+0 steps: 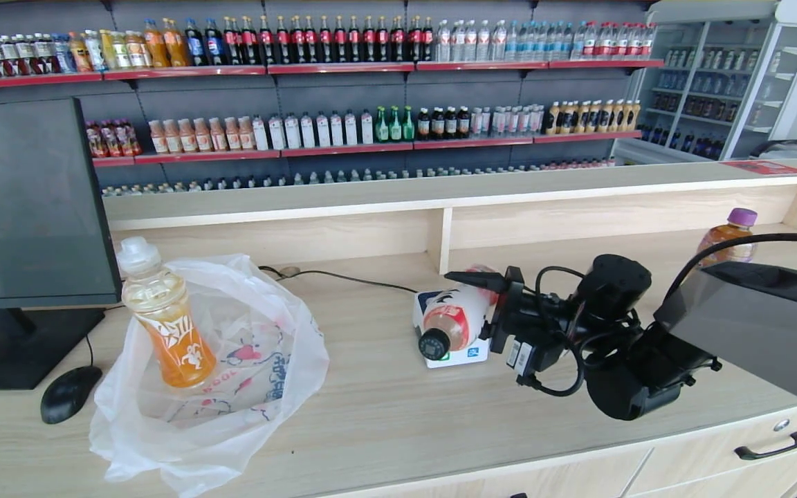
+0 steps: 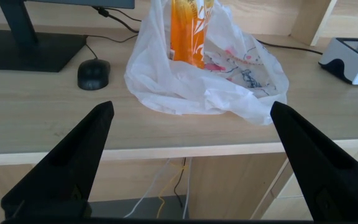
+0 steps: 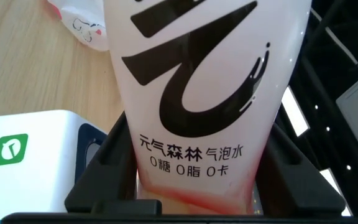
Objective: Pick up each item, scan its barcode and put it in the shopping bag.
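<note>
My right gripper (image 1: 483,304) is shut on a white-labelled drink bottle (image 1: 455,318) with a black cap, held on its side just above the white barcode scanner (image 1: 440,356) at the counter's middle. Up close, the bottle (image 3: 197,93) sits between the black fingers (image 3: 104,168), with the scanner (image 3: 30,149) beside it. A clear plastic shopping bag (image 1: 260,373) lies open on the left with an orange drink bottle (image 1: 167,318) standing upright in it. My left gripper (image 2: 188,162) hangs open off the counter's front edge, facing the bag (image 2: 222,81) and the orange bottle (image 2: 188,31).
A monitor (image 1: 25,207) on a black stand and a mouse (image 1: 70,393) occupy the counter's left end. A purple-capped bottle (image 1: 729,238) stands at the far right. A raised wooden shelf (image 1: 440,200) runs along the back, and a cable (image 1: 343,277) leads to the scanner.
</note>
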You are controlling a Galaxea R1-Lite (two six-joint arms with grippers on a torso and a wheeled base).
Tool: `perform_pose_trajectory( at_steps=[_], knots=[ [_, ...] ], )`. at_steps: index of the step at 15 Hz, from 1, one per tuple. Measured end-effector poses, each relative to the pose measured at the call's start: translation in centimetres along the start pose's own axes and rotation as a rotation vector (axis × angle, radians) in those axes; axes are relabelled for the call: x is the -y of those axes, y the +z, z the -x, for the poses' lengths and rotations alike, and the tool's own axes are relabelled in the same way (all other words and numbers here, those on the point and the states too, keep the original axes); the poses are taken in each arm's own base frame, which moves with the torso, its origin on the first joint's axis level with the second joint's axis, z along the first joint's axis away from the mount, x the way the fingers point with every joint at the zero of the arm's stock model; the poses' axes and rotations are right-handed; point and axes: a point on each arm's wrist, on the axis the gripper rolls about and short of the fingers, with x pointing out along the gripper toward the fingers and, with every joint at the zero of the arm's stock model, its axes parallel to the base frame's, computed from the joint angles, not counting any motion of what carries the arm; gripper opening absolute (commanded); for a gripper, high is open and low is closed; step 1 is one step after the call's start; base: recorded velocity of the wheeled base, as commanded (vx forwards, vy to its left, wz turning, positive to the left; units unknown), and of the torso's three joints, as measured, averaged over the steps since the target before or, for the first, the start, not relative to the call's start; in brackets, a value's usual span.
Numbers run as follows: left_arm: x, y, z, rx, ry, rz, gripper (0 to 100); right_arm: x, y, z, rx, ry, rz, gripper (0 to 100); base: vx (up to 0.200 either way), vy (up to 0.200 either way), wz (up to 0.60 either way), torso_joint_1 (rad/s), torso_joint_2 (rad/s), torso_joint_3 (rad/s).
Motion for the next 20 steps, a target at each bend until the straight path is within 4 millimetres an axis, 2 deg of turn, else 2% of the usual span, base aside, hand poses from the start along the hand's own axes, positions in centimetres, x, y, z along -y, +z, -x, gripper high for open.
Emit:
perform_pose_trajectory(
  at_steps=[12,14,17,20],
  knots=[
    [0.0,0.0,0.0,0.0,-0.001,-0.006,100,-0.3,0.3,-0.2,0.006,0.007,-0.029,0,0.0,0.0,0.0,0.0,0.0,0.0],
    [0.0,0.0,0.0,0.0,-0.001,-0.006,100,0.1,0.9,-0.7,0.025,0.002,-0.021,0,0.0,0.0,0.0,0.0,0.0,0.0],
    [0.0,0.0,0.0,0.0,-0.001,-0.006,100,0.9,3.5,-3.5,0.122,-0.011,0.002,0,0.0,0.0,0.0,0.0,0.0,0.0],
    [0.0,0.0,0.0,0.0,-0.001,-0.007,100,1.5,3.0,-2.9,0.102,-0.022,0.017,0,0.0,0.0,0.0,0.0,0.0,0.0]
  ],
)
